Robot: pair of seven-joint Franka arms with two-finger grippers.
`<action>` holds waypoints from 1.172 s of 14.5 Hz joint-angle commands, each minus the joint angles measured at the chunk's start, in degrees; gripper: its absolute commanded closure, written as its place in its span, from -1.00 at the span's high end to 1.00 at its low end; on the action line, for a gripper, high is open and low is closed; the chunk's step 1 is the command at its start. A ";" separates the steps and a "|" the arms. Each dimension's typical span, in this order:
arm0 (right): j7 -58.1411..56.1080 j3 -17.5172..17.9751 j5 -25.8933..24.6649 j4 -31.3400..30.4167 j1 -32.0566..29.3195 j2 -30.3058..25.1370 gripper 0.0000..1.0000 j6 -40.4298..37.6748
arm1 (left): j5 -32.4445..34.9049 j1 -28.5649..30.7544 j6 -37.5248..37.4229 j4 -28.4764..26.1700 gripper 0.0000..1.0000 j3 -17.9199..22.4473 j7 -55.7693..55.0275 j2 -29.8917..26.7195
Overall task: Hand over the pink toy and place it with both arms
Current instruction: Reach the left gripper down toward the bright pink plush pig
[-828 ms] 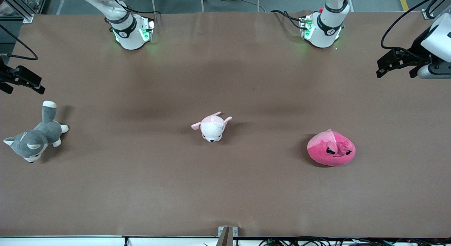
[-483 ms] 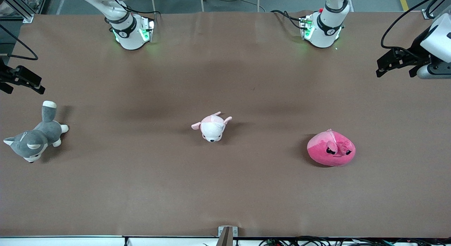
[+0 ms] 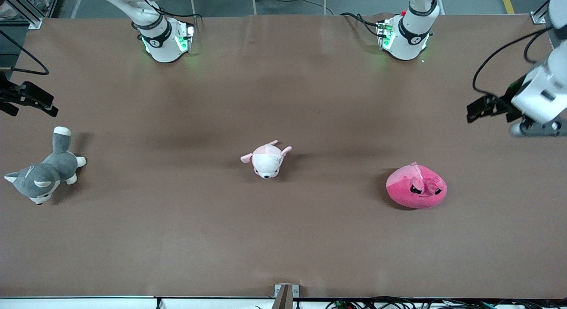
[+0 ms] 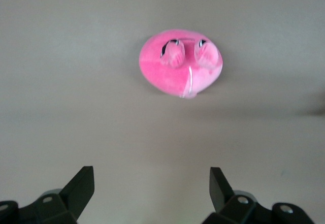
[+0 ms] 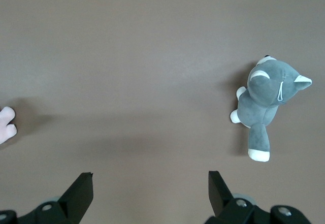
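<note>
The pink toy [image 3: 416,187] is a round hot-pink plush with an angry face, lying on the brown table toward the left arm's end. It also shows in the left wrist view [image 4: 177,66]. My left gripper [image 3: 473,113] hangs in the air over the table top at that end, apart from the toy, open and empty [image 4: 152,176]. My right gripper [image 3: 49,108] hangs over the right arm's end of the table, above the grey cat, open and empty [image 5: 151,178].
A small white and pale-pink plush animal [image 3: 266,160] lies at the table's middle; its edge shows in the right wrist view [image 5: 6,125]. A grey and white plush cat [image 3: 42,174] lies at the right arm's end and shows in the right wrist view [image 5: 266,102].
My left arm has swung and lowered, bringing its gripper closer to the pink toy. The right gripper has barely shifted. The toys have not moved.
</note>
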 commanded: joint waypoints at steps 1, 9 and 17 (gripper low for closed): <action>0.06 0.65 0.83 -1.20 -0.94 -1.12 1.00 -0.14 | 0.57 -0.06 6.98 -2.75 1.00 -0.26 -3.10 3.00; -0.03 0.65 0.83 -1.20 -1.03 -1.12 1.00 -0.06 | -1.88 0.38 27.65 -11.82 0.97 -0.35 -3.28 9.32; 0.06 0.74 0.83 -1.11 -0.59 -1.12 1.00 -0.23 | -2.68 1.61 35.22 -11.21 0.47 -0.26 -3.46 15.66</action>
